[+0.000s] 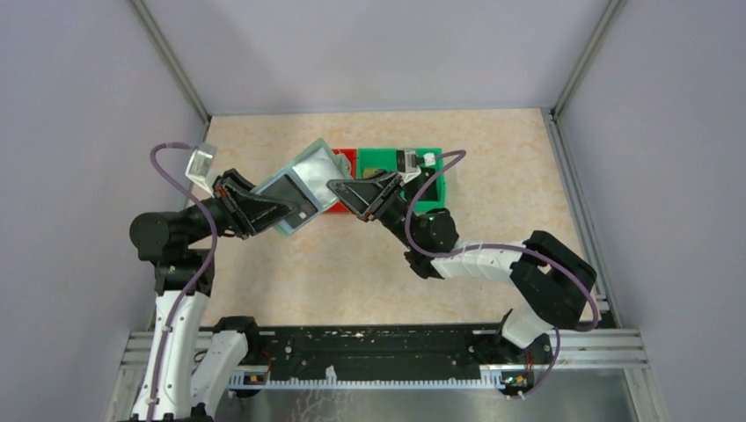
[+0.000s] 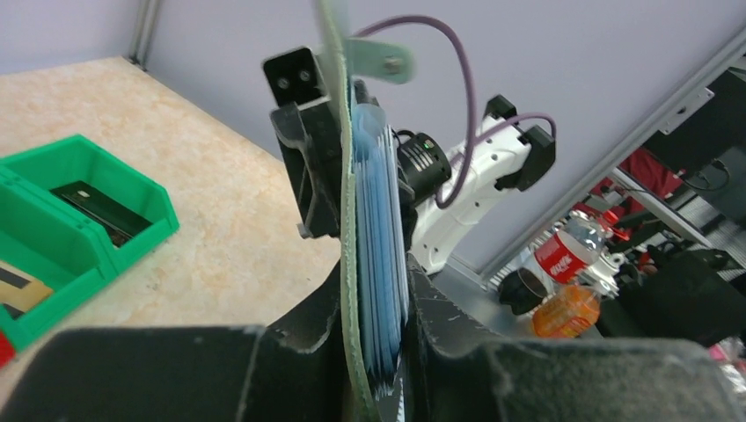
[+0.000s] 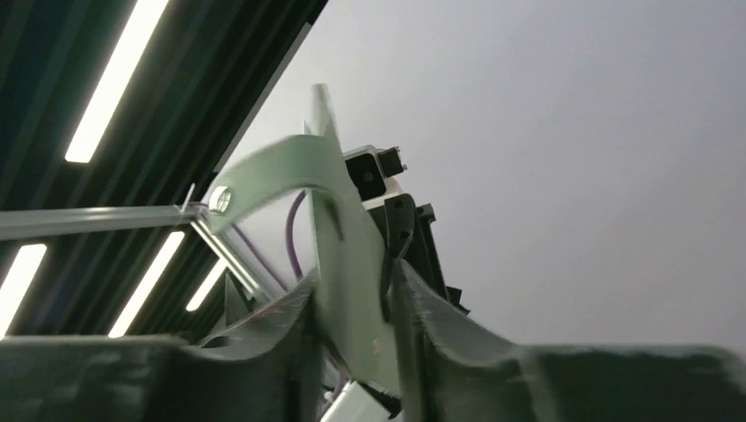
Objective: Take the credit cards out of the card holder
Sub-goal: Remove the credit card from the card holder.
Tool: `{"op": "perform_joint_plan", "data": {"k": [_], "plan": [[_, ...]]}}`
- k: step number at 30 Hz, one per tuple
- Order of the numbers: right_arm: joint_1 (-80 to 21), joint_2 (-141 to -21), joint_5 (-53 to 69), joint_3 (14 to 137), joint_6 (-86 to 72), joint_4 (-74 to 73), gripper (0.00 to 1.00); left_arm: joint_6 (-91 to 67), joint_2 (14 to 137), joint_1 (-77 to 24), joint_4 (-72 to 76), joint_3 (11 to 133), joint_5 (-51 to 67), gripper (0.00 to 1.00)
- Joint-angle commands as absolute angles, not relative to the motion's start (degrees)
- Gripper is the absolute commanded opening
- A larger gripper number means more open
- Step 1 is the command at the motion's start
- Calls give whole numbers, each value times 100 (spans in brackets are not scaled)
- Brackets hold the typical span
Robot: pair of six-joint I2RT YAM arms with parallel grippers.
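**Holder aloft between two arms.** The holder point(image 1: 315, 169) hangs open above the far middle of the bench point(image 1: 369, 255), with a dark card point(image 1: 290, 195) in its nearer leaf. We judge the likely fault to be this: if the left grip is shallow and the right gives way, the holder may fold or slip, dropping the card short of the green bin point(image 2: 123, 255). Left pincer point(image 2: 374, 308): narrowed, clamping the holder edge-on. Right pincer point(image 3: 352, 308): narrow, bracketing the holder's tabbed end; we cannot tell whether it grips.
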State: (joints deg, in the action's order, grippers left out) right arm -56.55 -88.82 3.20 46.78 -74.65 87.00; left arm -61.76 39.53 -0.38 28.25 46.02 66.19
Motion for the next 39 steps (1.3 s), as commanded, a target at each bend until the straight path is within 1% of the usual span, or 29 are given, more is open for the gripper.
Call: {"op": "perform_joint_plan", "data": {"k": [1, 4, 6, 8, 10, 11, 12, 13, 15, 19, 22, 28, 32, 34, 39], "plan": [[-5527, -8279, 416, 4311, -7028, 9107, 43, -5371, 3954, -37, 2348, 4912, 6356, 0], [-4957, -7721, 1183, 4243, -6781, 7982, 66, -4231, 4064, -39, 1181, 5210, 6449, 0], [-4480, -7426, 2202, 4522, -6402, 7031, 75, -3257, 4265, -40, 17, 5526, 6753, 0], [-4139, -7284, 3246, 5149, -5702, 5565, 84, -2131, 4547, -38, -1056, 5892, 7233, 2], [-3998, -7265, 3957, 5974, -4687, 3867, 89, -594, 4844, -35, -2507, 6358, 7464, 2], [-3983, -7281, 4079, 6421, -4004, 2955, 93, 122, 4975, -36, -3090, 6637, 7384, 2], [-3987, -7303, 4063, 6871, -3402, 1706, 94, 662, 5089, -35, -3581, 6814, 7303, 2], [-3982, -7337, 4077, 7217, -2913, 1100, 95, 1313, 5223, -36, -4069, 6989, 7272, 2], [-3984, -7420, 4139, 7741, -2274, 422, 96, 2334, 5540, -35, -5001, 7284, 7267, 2], [-3982, -7817, 4524, 8691, -1685, -600, 97, 3678, 6006, -38, -6384, 7688, 7338, 0], [-4004, -8206, 4898, 9299, -1335, -1246, 97, 4300, 6122, -35, -6964, 7733, 7262, 0], [-4355, -8955, 4970, 10237, -599, -2452, 97, 5030, 6140, -40, -7579, 7707, 7265, 0], [-4761, -9415, 4628, 10661, -103, -3290, 94, 5126, 6157, -40, -7576, 7705, 7093, 0], [-4834, -9562, 4739, 10718, -69, -3425, 90, 5140, 6112, -40, -7526, 7656, 7024, 0], [-4860, -9594, 4877, 10663, -160, -3279, 85, 5252, 6022, -35, -7457, 7530, 6859, 0]]}}
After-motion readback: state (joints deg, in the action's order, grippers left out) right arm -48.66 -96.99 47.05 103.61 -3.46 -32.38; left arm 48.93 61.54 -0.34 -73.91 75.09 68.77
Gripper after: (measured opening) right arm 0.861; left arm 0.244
